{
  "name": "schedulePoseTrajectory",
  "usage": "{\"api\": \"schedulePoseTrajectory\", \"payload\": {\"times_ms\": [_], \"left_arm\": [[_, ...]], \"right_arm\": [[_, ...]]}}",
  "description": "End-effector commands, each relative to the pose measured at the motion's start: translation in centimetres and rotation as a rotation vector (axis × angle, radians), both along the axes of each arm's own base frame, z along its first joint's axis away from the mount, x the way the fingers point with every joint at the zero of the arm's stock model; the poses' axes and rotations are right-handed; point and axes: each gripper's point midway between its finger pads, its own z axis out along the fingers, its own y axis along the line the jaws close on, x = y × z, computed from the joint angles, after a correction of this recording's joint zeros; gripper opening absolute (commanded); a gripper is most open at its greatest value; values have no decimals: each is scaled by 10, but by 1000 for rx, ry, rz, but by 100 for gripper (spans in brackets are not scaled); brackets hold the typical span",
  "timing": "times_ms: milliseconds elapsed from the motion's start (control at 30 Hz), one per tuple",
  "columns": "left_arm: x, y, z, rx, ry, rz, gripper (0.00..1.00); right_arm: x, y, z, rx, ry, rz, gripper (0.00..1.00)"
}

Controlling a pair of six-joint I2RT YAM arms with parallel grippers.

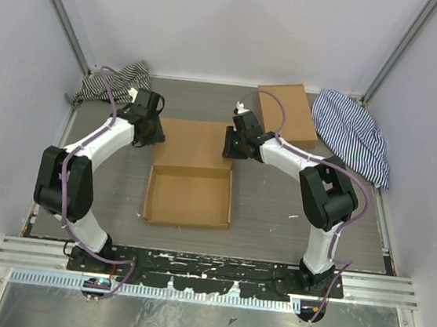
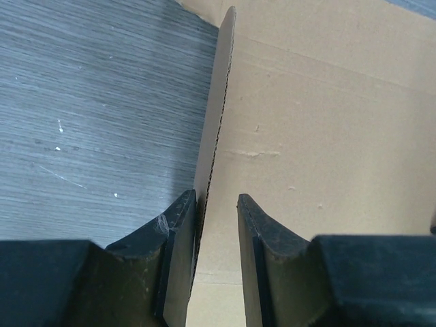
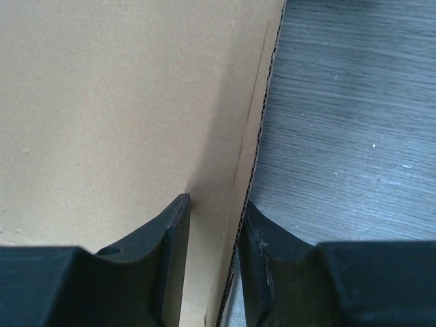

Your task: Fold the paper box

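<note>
Top external view shows the paper box (image 1: 188, 199) lying flat in the middle of the table (image 1: 291, 219). It is a shallow open tray with a flat lid panel spread out behind it. The left gripper (image 1: 153, 128) sits at the left edge of that panel and the right gripper (image 1: 231, 143) at its right edge, facing each other across the cardboard. In the left wrist view, a raised side flap of the box stands between the fingers (image 2: 178, 259), which are narrowly parted: the outer one touches the flap and the inner one stands just clear. The right wrist view shows the same arrangement, with the flap's edge against the outer finger and a gap at the inner one. A smaller cardboard box (image 1: 287, 112) lies behind and to the right of the paper box. A dark striped cloth (image 1: 113, 84) lies behind it to the left, and a blue striped cloth (image 1: 356, 136) well off to its right.
</note>
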Motion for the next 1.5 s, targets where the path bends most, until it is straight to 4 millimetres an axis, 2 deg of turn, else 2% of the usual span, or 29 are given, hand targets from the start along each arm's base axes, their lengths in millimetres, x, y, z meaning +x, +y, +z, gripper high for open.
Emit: {"api": "schedulePoseTrajectory", "payload": {"times_ms": [0,367,733,1033,1200,1300,1433,1467], "left_arm": [[-1,-1,2,108,17,-27,37],[-3,-18,-13,171,55,-74,37],[-3,-39,-15,244,57,-118,35],[-5,-38,-24,347,96,-129,34],[-6,-25,-9,387,45,-89,27],[-7,-17,6,401,-2,-62,18],[-10,-10,20,397,-69,-39,0],[-10,-9,23,393,-87,-38,0]], "right_arm": [[11,6,18,-37,-69,-8,38],[8,14,20,-128,-95,-18,37],[5,22,19,-201,-123,-33,37],[2,25,11,-233,-114,-47,36],[2,18,16,-236,-125,-80,36],[2,13,20,-221,-126,-100,36],[2,4,27,-178,-123,-124,38],[2,3,30,-163,-125,-124,38]]}}
